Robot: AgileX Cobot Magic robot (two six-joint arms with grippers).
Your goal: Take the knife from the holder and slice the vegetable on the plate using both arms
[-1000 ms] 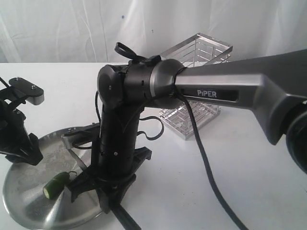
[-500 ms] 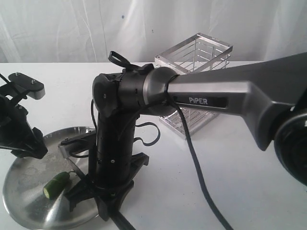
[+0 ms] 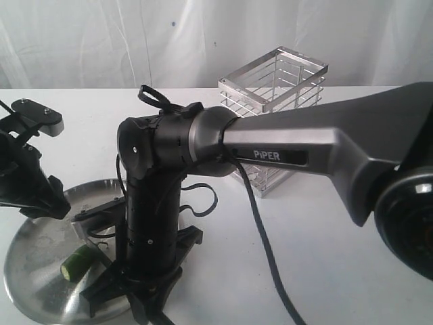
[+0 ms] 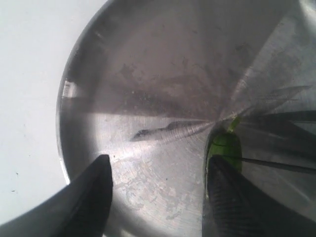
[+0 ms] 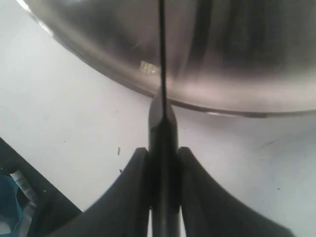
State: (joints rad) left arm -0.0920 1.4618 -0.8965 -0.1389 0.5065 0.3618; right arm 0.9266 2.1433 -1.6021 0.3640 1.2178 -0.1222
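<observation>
vegetable [image 3: 76, 263] on plate [image 3: 34, 274] | left arm [image 3: 291, 145] over plate | holder [image 3: 274, 101] upright behind

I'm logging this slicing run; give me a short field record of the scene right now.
plate: front left in exterior view, under left gripper
vegetable: lying on plate, beside one finger of left gripper
left gripper: open over plate, holding nothing
right gripper: shut on knife
knife blade: edge-on, reaching over plate rim
holder: upright, off the plate, no knife visible inside
</observation>
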